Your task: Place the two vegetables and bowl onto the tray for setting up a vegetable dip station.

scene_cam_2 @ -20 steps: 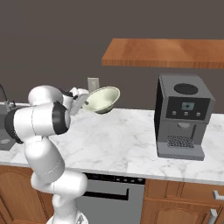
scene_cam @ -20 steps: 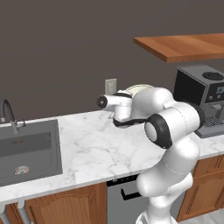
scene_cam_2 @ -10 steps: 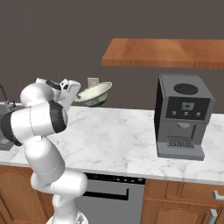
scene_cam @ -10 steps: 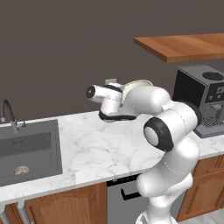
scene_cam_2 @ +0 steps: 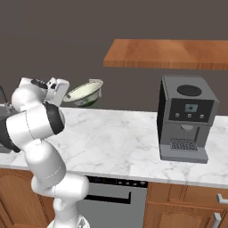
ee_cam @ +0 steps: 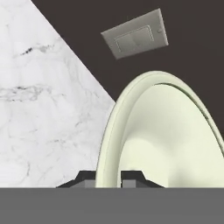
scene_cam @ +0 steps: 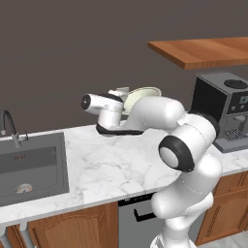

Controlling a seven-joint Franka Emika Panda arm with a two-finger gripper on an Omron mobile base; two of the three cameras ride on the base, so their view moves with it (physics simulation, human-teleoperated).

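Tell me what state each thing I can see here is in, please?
Bowl: lifted off the counter, tilted, empty, its rim pinched by the jaws.
Gripper: shut on the bowl's rim.
Sink: no water in it, tap not running.
Coffee machine: standing upright on the counter, no cup under it.

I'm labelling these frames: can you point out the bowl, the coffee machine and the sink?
bowl (scene_cam_2: 83, 93): right base view, inner wall.
coffee machine (scene_cam_2: 187, 116): right base view, front panel.
sink (scene_cam: 29, 167): left base view, basin floor.
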